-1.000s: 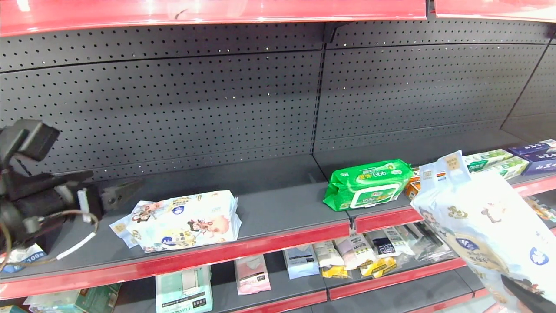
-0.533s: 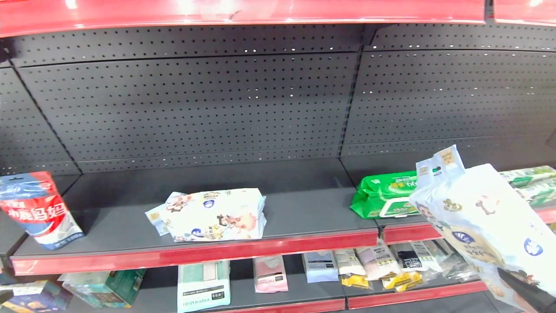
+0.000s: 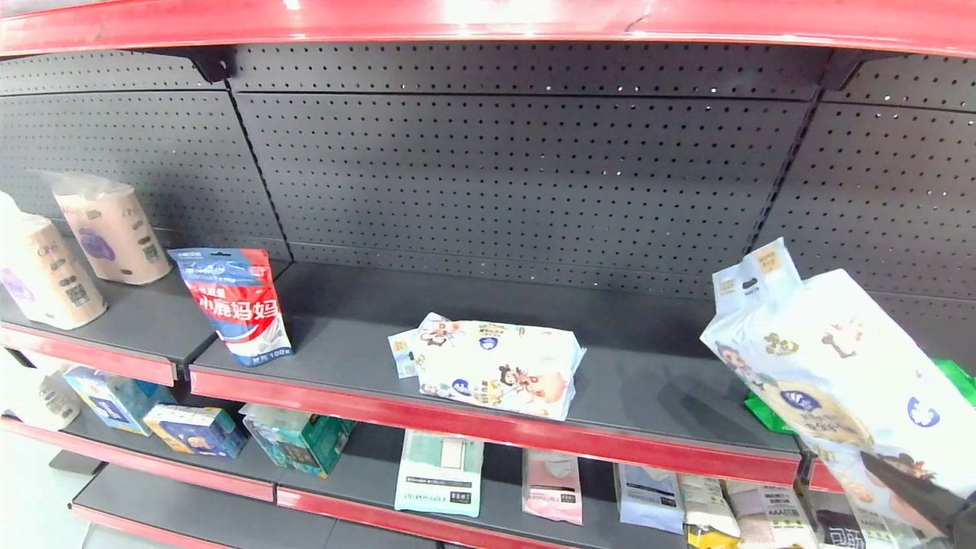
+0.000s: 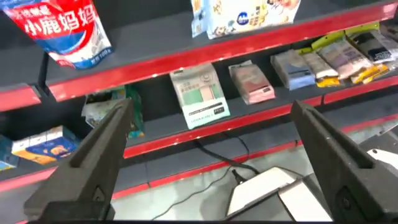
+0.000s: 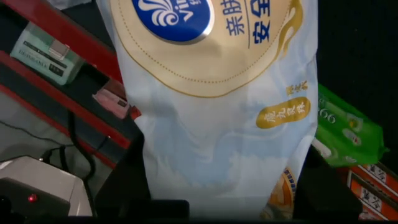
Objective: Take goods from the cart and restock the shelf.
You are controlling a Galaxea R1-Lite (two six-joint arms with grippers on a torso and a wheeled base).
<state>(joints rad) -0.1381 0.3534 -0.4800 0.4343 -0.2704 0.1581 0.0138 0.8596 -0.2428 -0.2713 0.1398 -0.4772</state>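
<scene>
Right gripper (image 5: 221, 190) pinches a white soft plastic pack with cartoon figures, a gold oval and a blue emblem (image 3: 839, 381); its dark fingers press on both sides of the lower part of the pack. The pack is in the air, tilted, in front of the right end of the dark grey shelf board with a red front edge (image 3: 656, 396). It partly covers a green plastic pack (image 5: 348, 134) that lies on the shelf behind it.

Left gripper (image 4: 214, 155) is higher, facing the lower shelves, with its fingers spread wide and nothing between them. On the lower shelf lie a pale green and white flat pack (image 3: 440, 473) and a pink flat pack (image 3: 551, 484).

On the board above, near the middle, a second white cartoon-printed pack (image 3: 496, 366) lies flat, close to the front edge. More to the left, a red, blue and white pouch (image 3: 236, 305) stands upright. On the next board to the left stand two beige wrapped rolls (image 3: 114, 229). Behind all is the black perforated back panel (image 3: 534, 168).
</scene>
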